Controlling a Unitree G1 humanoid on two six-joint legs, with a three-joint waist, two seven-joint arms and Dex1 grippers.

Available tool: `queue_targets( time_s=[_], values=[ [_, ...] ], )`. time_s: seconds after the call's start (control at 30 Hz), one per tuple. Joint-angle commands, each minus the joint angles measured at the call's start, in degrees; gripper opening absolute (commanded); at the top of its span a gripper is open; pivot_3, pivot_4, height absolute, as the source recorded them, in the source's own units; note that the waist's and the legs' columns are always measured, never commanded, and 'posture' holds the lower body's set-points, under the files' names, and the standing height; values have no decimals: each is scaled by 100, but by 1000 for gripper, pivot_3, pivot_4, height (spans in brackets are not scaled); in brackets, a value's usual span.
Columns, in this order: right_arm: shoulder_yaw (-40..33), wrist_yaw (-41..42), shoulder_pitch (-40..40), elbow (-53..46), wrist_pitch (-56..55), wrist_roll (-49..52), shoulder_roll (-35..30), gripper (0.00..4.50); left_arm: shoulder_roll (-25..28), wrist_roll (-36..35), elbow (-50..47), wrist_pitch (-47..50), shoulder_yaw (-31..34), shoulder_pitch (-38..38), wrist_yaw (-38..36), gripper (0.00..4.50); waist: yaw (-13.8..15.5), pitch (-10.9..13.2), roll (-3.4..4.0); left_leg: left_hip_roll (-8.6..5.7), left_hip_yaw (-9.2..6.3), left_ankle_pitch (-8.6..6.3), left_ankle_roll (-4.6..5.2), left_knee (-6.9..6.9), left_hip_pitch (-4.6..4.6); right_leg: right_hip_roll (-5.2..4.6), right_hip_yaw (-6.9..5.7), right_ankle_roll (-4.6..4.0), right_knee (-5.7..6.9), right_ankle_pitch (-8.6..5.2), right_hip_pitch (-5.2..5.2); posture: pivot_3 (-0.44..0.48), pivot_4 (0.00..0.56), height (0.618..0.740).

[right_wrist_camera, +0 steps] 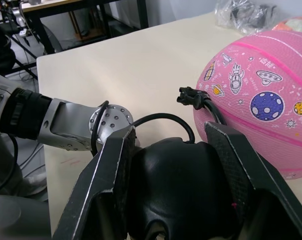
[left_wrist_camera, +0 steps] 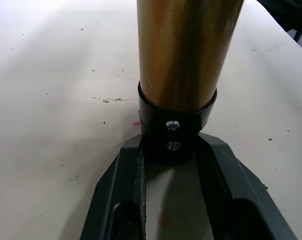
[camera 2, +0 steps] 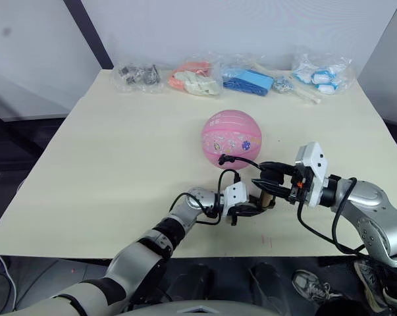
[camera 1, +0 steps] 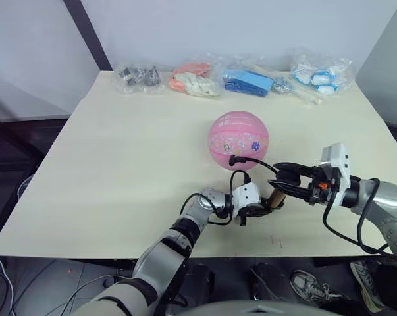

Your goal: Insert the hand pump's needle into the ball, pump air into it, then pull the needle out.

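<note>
The ball (camera 1: 238,139) sat mid-desk toward the right edge, the needle (right_wrist_camera: 190,96) fitting pressed against its near side, seemingly already in. The hose (camera 1: 253,160) looped back to the hand pump (left_wrist_camera: 187,55) near the front edge. The left gripper (camera 1: 256,210) was clamped on the pump's black end cap; the right gripper (camera 1: 285,182) was closed around the black T-handle (right_wrist_camera: 178,192). Bagged items (camera 1: 232,78) lined the far edge. A hard stroke could probably drag the hose sideways, bending the needle or rolling the unrestrained ball away.
</note>
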Motion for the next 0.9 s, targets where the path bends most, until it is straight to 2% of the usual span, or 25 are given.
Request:
queue_targets(
  time_s=[0.03,0.2,0.3,0.5,0.77,0.9],
  values=[
    [-429,102,-228,-138,375,496,-219,1753,63,169,256,246,-131,222,-76,1043,6,5,5,-1,0,0,0,0,-3,-2,0,-1,0,0,-2,0,150,740],
    [-1058,161,-783,-202,904,1270,-627,1753,70,172,250,239,-131,234,-80,1043,13,28,25,-5,1,0,1,0,-12,-7,2,-2,-1,1,-9,0,150,740],
    [-1528,104,-1193,-118,1352,2108,-888,1753,76,175,237,234,-134,245,-87,1043,14,32,28,-3,-5,0,1,-1,-16,-6,-3,-2,-2,1,-10,0,150,740],
    [-1963,50,-1785,91,1865,2951,-1347,1753,80,175,227,234,-137,250,-102,1043,15,36,30,-3,-2,0,1,-1,-18,-8,-2,-2,-2,1,-11,0,150,740],
    [-2039,-153,-2228,327,2234,3292,-1682,1753,87,180,220,237,-143,259,-109,1043,15,36,30,-3,0,0,1,-1,-22,-10,0,-3,-2,1,-13,0,150,740],
    [-1849,36,-1864,223,2173,2867,-1712,1753,84,183,223,235,-143,258,-98,1043,16,36,30,-2,0,0,1,-1,-23,-10,0,-3,-2,1,-14,0,150,740]
  ],
)
